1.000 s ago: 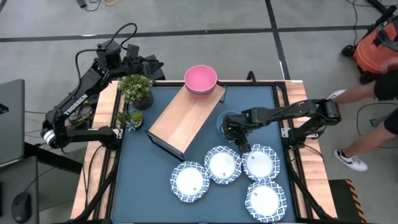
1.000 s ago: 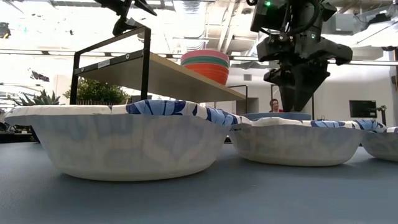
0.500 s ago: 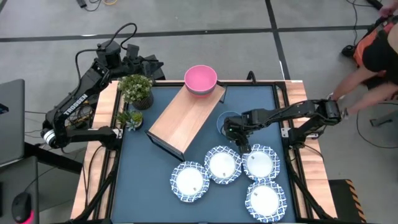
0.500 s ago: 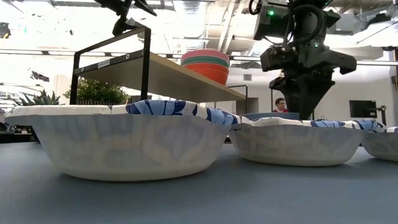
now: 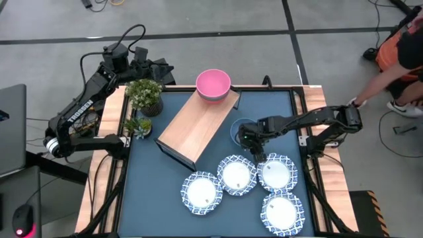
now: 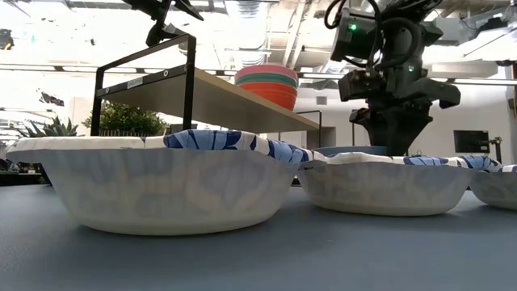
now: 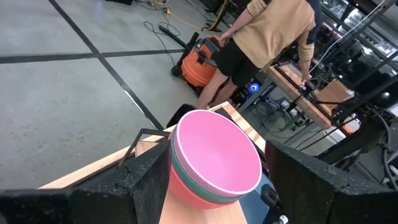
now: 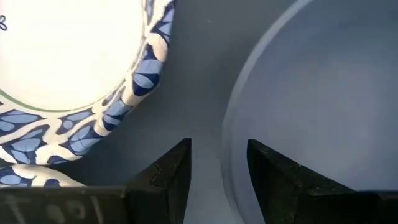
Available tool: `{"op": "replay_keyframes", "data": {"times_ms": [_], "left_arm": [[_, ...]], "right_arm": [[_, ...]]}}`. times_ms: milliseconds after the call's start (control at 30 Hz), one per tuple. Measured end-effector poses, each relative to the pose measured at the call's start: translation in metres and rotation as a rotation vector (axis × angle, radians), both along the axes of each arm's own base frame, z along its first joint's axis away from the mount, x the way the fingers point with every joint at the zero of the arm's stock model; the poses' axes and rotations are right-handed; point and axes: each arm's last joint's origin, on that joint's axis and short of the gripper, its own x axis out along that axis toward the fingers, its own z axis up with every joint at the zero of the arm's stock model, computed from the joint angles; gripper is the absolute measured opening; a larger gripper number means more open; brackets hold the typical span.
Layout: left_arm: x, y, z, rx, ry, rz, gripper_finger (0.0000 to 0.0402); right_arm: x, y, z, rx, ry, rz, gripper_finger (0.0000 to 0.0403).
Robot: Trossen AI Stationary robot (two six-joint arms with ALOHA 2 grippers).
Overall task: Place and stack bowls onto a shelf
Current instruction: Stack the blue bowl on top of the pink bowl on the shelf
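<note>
While the right claw point(image 5: 254, 148) hangs low over the table point(image 5: 277, 112), its fingers point(image 8: 171, 171) stand parted astride the rim of the light blue bowl point(image 5: 242, 129), one inside and one outside, not yet pinched shut on it. That bowl sits on the dark blue top just beside the shelf point(image 5: 195, 125), w/ four white blue-rimmed bowls close by: one point(image 5: 201, 192) nearest the front left, one point(image 5: 237, 174) next to it, one point(image 5: 277, 173) right of that, one point(image 5: 282, 211) at the front right. In the right wrist view a patterned rim point(image 8: 134, 93) lies just beside the fingers, apart from the blue bowl. On the shelf's far end is a stack of small bowls, pink bowl point(image 5: 213, 84) on top; low view shows green and red point(image 6: 266, 89) under it. Left claw point(image 7: 205, 186) is parked high behind the table's far left corner, above the potted plants point(image 5: 144, 94), jaws partly open and empty, looking at the pink stack. A person point(image 5: 400, 59) bends over beyond the table's right side.
</note>
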Motion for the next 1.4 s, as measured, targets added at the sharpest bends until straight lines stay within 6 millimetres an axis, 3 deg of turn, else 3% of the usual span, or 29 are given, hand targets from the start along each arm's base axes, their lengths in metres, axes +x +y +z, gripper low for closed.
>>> {"op": "replay_keyframes", "data": {"times_ms": [267,533,800,1400], "left_arm": [[0.0,0.0,0.0,-0.002,-0.001,0.001,0.0243],[0.0,0.0,0.0,-0.023,-0.013,0.005,0.0243],[0.0,0.0,0.0,-0.033,-0.019,0.007,0.0243],[0.0,0.0,0.0,-0.069,-0.04,0.003,0.0243]], "right_arm": [[0.0,0.0,0.0,0.002,-0.004,0.001,0.0148],[0.001,-0.001,0.002,-0.025,-0.009,-0.041,0.0025],[-0.006,0.0,0.011,0.002,-0.028,-0.072,0.0025],[-0.058,-0.009,0.08,0.064,-0.279,-0.284,0.0025]]}}
